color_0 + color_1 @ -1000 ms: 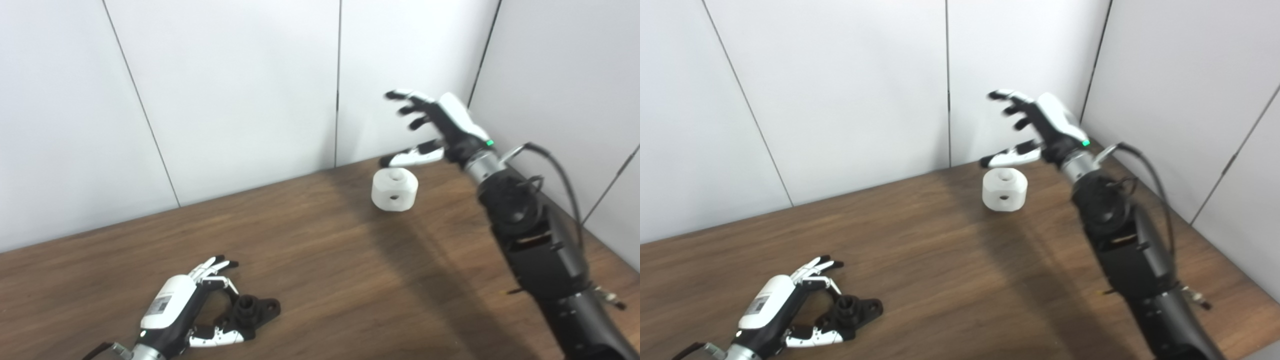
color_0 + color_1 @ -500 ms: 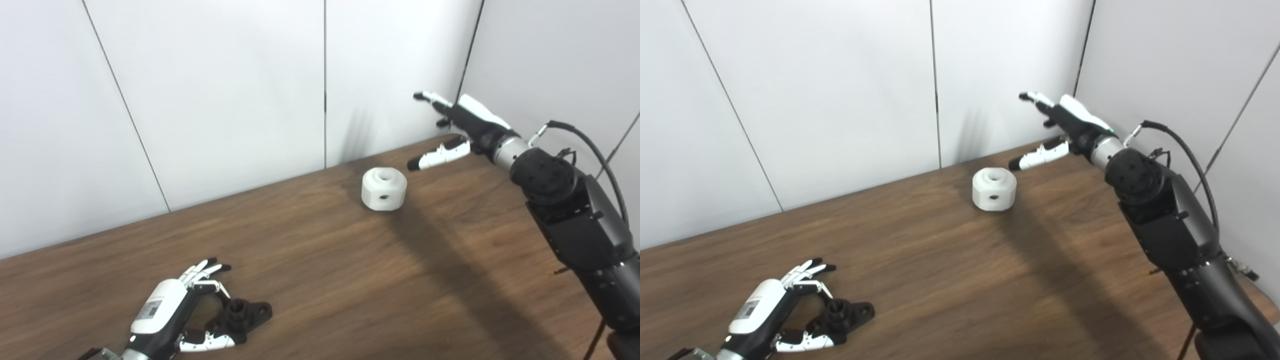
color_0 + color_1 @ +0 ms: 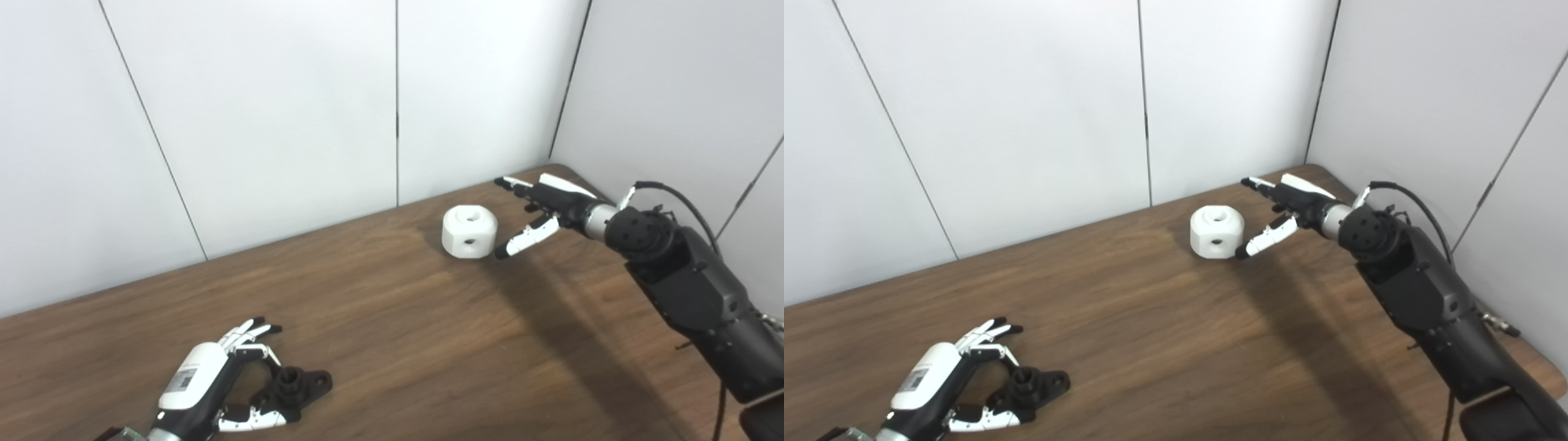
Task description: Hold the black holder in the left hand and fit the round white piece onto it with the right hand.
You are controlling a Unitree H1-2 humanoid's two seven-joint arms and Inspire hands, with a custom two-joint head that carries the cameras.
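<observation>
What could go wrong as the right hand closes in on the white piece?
The right hand is open beside the round white piece, thumb low at its side; it may nudge the piece away. The left hand only cups the black holder on the table, so lifting might drop it.

The round piece (image 3: 469, 231) sits toward the back of the table (image 3: 392, 343), slightly right of centre; the holder (image 3: 301, 386) lies near left.

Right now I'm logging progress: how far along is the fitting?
Early. The left hand cups the holder, both on the table. The open right hand is beside the white piece, not gripping. Grasping, lifting and fitting remain.
</observation>
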